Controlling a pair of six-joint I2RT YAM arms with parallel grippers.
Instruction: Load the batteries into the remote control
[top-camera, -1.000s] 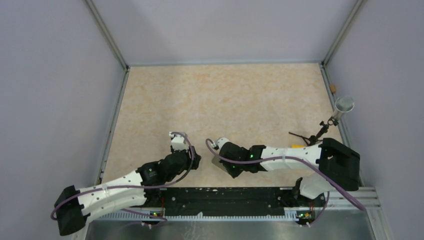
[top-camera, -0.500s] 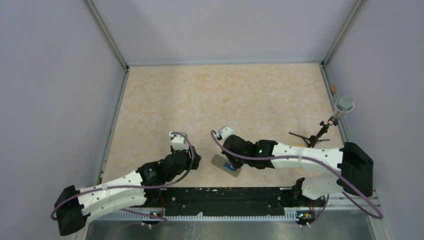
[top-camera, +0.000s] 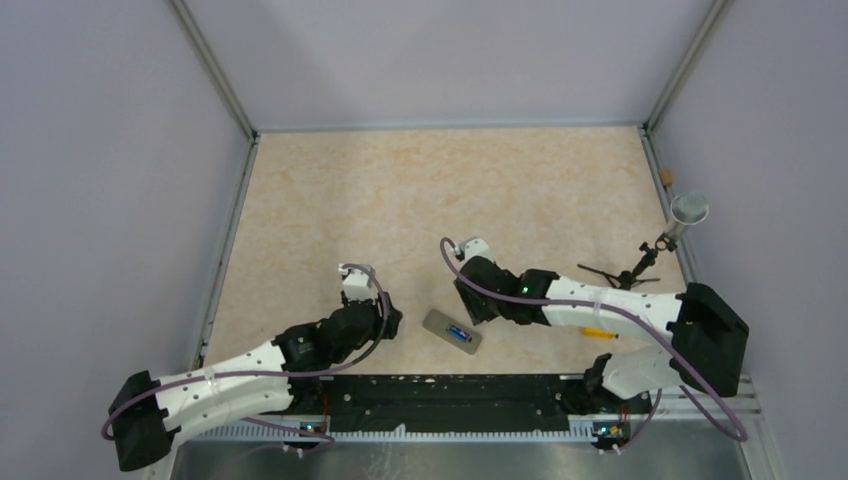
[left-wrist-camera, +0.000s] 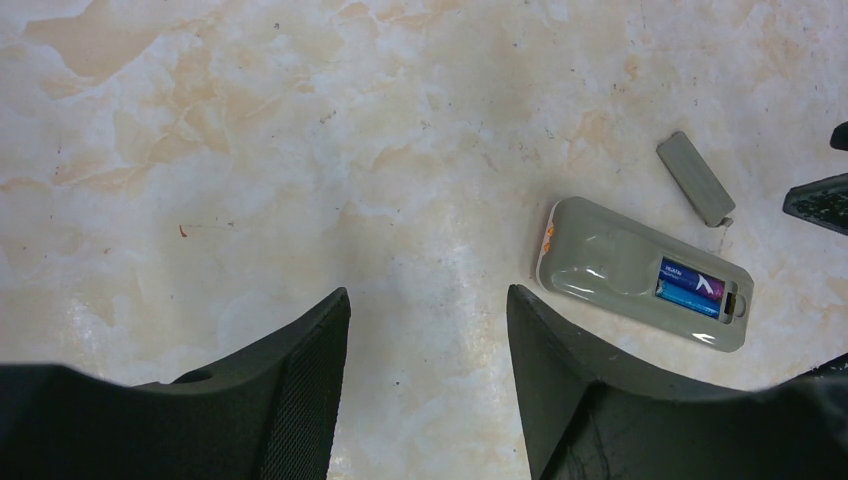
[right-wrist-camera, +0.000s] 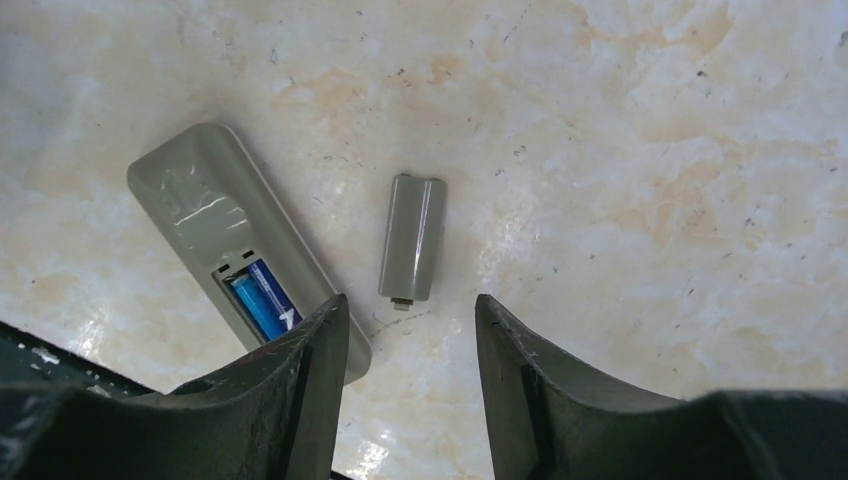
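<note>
Marbled table (left-wrist-camera: 300, 150), illegibly printed batteries (left-wrist-camera: 690, 287)

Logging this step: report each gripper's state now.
Left gripper: open, holding nothing.
Right gripper: open, holding nothing.

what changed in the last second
The right gripper drew back from over the remote control, moving farther from the arm bases and to the right. This uncovered the remote, with the batteries seated in it. The remote and the left gripper stayed put.
</note>
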